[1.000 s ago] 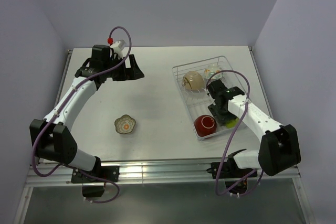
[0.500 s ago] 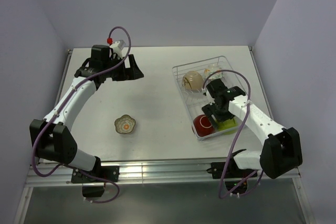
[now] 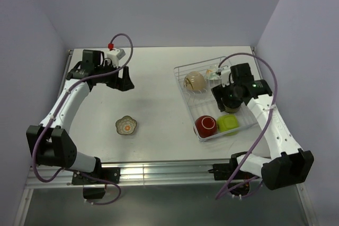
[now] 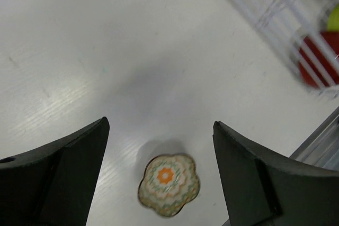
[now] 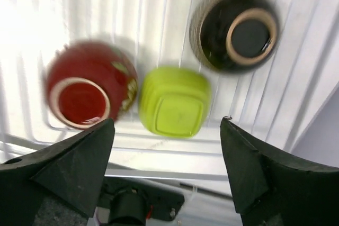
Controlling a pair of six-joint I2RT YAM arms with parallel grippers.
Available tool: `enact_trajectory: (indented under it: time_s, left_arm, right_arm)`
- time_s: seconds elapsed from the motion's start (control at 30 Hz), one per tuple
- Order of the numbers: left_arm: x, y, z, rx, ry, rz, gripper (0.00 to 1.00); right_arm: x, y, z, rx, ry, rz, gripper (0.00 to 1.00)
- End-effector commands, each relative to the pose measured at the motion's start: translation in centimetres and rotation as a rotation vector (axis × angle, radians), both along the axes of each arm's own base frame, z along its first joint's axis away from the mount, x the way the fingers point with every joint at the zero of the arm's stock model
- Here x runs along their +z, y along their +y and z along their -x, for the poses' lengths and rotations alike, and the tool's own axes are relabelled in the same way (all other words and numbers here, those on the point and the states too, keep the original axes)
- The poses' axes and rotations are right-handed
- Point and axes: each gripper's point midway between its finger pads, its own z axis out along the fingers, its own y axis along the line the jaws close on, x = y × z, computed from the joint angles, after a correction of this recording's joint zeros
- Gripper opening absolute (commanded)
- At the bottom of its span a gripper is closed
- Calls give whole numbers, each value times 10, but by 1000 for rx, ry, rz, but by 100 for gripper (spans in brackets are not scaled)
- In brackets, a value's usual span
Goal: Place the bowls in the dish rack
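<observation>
The flower-shaped patterned bowl (image 3: pixel 126 125) sits alone on the white table, and in the left wrist view this bowl (image 4: pixel 168 184) lies below and between my open fingers. My left gripper (image 3: pixel 123 80) hovers open and empty at the far left. The dish rack (image 3: pixel 186 104) on the right holds a cream bowl (image 3: pixel 194 81), a white bowl (image 3: pixel 214 71), a red bowl (image 3: pixel 207 125) and a yellow-green bowl (image 3: pixel 228 124). My right gripper (image 3: pixel 231 98) hangs open above the rack, partly hiding a dark brown bowl (image 5: pixel 235 30). Under it the red bowl (image 5: pixel 87 86) and yellow-green bowl (image 5: pixel 174 101) lie upside down.
The rack's wire side (image 4: pixel 275 9) shows blurred at the top right of the left wrist view. A metal rail (image 3: pixel 159 173) runs along the table's near edge. Purple walls close in the back and both sides.
My right gripper has lifted off the yellow-green bowl, which now lies beside the red one, and moved toward the rack's far side. My left gripper has swung left and slightly nearer.
</observation>
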Motion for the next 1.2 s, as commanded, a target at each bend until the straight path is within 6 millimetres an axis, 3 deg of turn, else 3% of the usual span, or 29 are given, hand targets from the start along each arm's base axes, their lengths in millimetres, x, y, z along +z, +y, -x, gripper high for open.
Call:
enact_trajectory:
  time_s: [0.0, 0.2, 0.4, 0.63, 0.9, 1.17]
  left_arm:
    - [-41, 25, 37, -209, 72, -139, 84]
    - [-94, 71, 81, -361, 196, -304, 78]
    - [-128, 84, 109, -434, 216, -371, 77]
    - [-151, 79, 103, -416, 214, -353, 72]
    - [-168, 71, 90, -415, 193, -377, 67]
    - [-182, 58, 91, -442, 221, -351, 60]
  right_arm:
    - [57, 17, -19, 90, -155, -160, 88]
    - [78, 49, -25, 141, -135, -392, 94]
    - [79, 73, -28, 145, -93, -554, 96]
    - [79, 80, -32, 126, -89, -617, 91]
    - [74, 83, -31, 116, -70, -646, 90]
    - [76, 88, -31, 119, -61, -683, 89]
